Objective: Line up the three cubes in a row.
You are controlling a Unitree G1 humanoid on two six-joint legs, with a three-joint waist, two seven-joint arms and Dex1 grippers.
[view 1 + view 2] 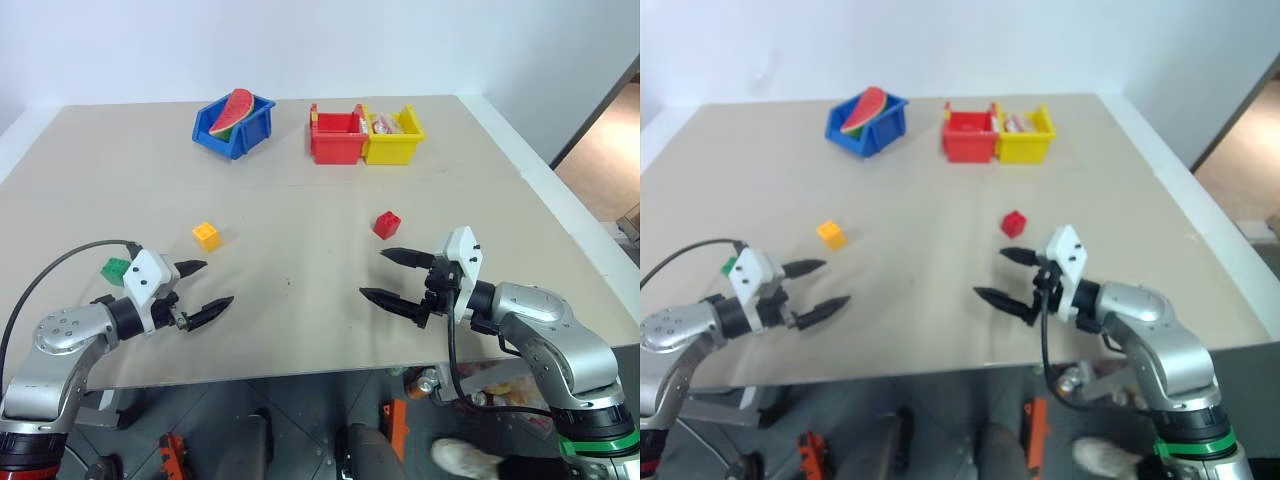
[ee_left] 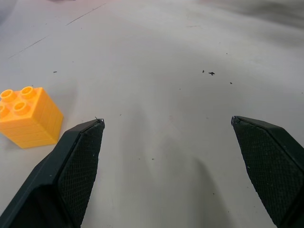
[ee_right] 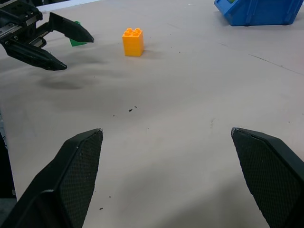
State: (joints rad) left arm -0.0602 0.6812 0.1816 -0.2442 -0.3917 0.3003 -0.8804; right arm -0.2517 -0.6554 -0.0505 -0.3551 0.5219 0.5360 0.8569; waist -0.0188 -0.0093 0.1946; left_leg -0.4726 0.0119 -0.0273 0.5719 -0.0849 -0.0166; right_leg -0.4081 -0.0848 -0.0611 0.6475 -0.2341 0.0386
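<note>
Tabletop [image 1: 300, 210] had the cubes scattered: red cube [image 1: 386, 224] just past the gaping, empty right gripper [image 1: 392, 276], yellow-orange cube [image 1: 206, 236] and green cube [image 1: 116, 270] by the equally spread left gripper [image 1: 201, 288].

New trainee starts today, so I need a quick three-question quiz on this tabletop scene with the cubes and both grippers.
1. True or false: the red cube, yellow-orange cube and green cube already form a row.
2. Which cube lies nearest the right gripper? A) green B) red C) yellow-orange
3. Fill in: the watermelon slice sits in the ____ bin.

Key:
1. False: they lie scattered and apart on the table.
2. B.
3. Blue. Both the right gripper and the left gripper are open and hold nothing.
</note>
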